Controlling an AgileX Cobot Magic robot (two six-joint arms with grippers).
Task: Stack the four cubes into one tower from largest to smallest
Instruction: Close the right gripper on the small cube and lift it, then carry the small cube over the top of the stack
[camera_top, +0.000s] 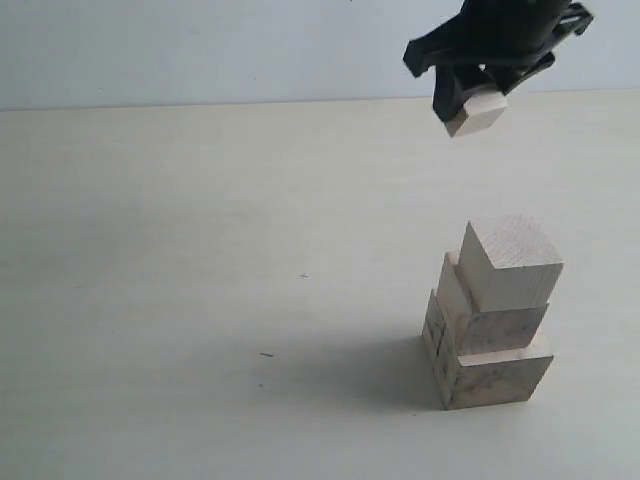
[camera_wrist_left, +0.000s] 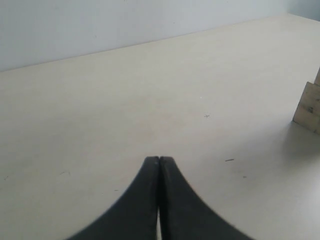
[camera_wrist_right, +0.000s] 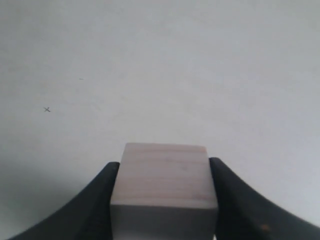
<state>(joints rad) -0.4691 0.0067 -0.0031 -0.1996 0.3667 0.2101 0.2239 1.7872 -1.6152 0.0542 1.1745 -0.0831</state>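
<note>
Three pale wooden cubes form a stepped tower at the right front of the table: the largest cube (camera_top: 490, 370) with dark crack marks at the bottom, the second-largest (camera_top: 488, 318) on it, a third cube (camera_top: 512, 262) on top. High above and behind the tower, my right gripper (camera_top: 472, 108) is shut on the smallest cube (camera_top: 478, 112) (camera_wrist_right: 165, 185), whose sides its two black fingers press. My left gripper (camera_wrist_left: 159, 159) is shut and empty, well above bare table; an edge of the largest cube (camera_wrist_left: 309, 106) shows at that view's side.
The pale table (camera_top: 200, 260) runs back to a light wall (camera_top: 200, 50). A few small dark specks (camera_top: 266, 354) mark the surface left of the tower.
</note>
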